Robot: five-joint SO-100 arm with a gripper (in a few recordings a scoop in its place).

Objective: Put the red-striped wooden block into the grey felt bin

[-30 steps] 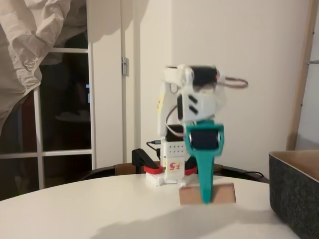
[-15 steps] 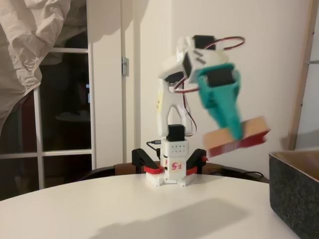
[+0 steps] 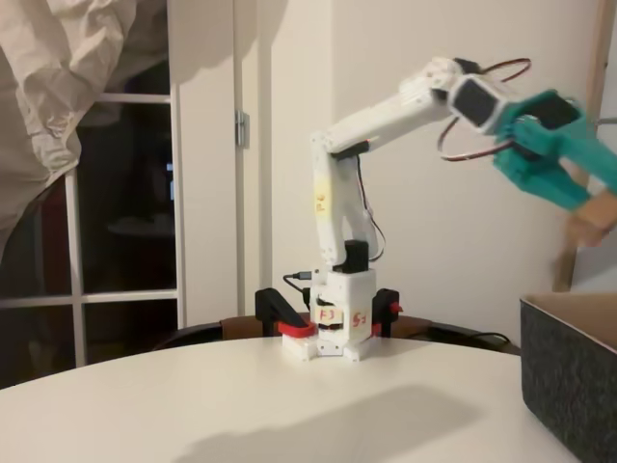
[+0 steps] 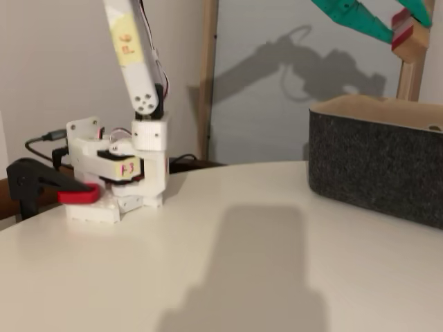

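Block (image 3: 590, 220) aloft at right edge in a fixed view, clamped in teal gripper (image 3: 578, 198), above grey felt bin (image 3: 569, 381) at lower right. Top right of a fixed view: block (image 4: 408, 38) above bin (image 4: 374, 166). Lifted; release pending.
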